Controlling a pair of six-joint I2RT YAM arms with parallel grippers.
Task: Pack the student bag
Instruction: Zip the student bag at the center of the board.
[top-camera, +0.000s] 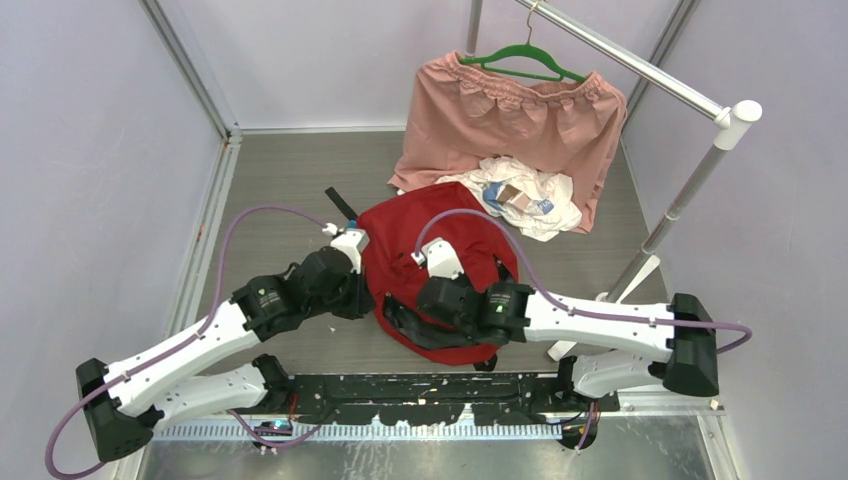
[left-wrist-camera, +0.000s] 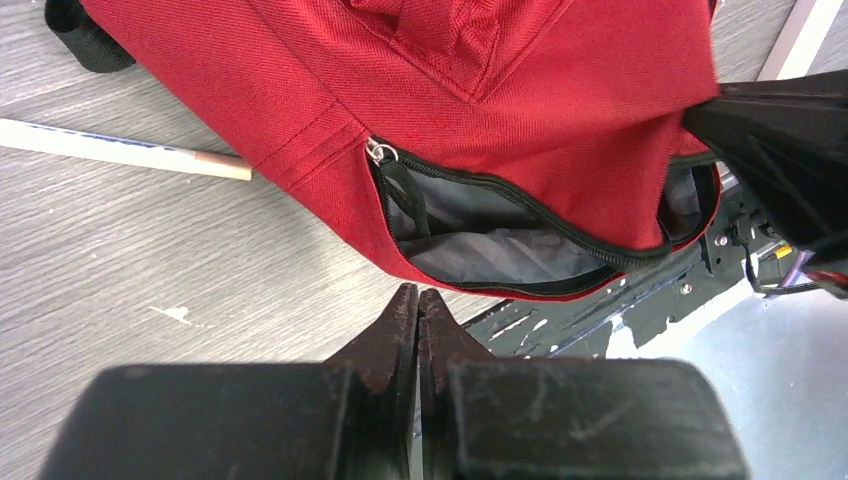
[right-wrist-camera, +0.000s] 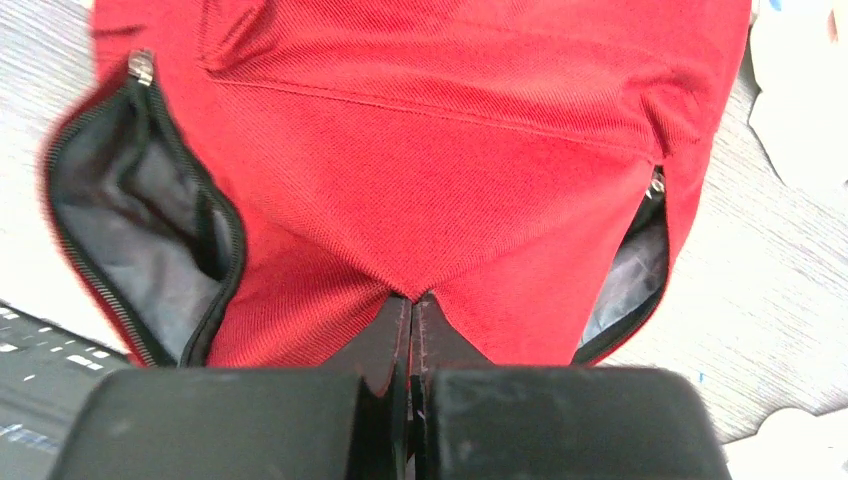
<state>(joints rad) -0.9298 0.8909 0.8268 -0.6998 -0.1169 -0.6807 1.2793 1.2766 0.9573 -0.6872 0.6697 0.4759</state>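
Note:
The student bag (top-camera: 400, 235) is dark red with black zipper trim and lies in the middle of the table. Its zipper mouth (left-wrist-camera: 500, 240) gapes open and shows grey lining. My left gripper (left-wrist-camera: 418, 297) is shut and empty, its tips just short of that mouth; in the top view it sits at the bag's left edge (top-camera: 365, 300). My right gripper (right-wrist-camera: 411, 300) is shut on a pinch of the bag's red fabric (right-wrist-camera: 450, 200), between two open stretches of the zipper (right-wrist-camera: 140, 230). In the top view it is over the bag's near part (top-camera: 415, 318).
A white pen or pencil (left-wrist-camera: 120, 150) lies on the table left of the bag. A pale pink garment on a green hanger (top-camera: 510, 110) hangs at the back, with a white printed cloth (top-camera: 525, 195) below it. A metal rail stand (top-camera: 690, 190) is on the right. The black base plate (top-camera: 420, 395) runs along the near edge.

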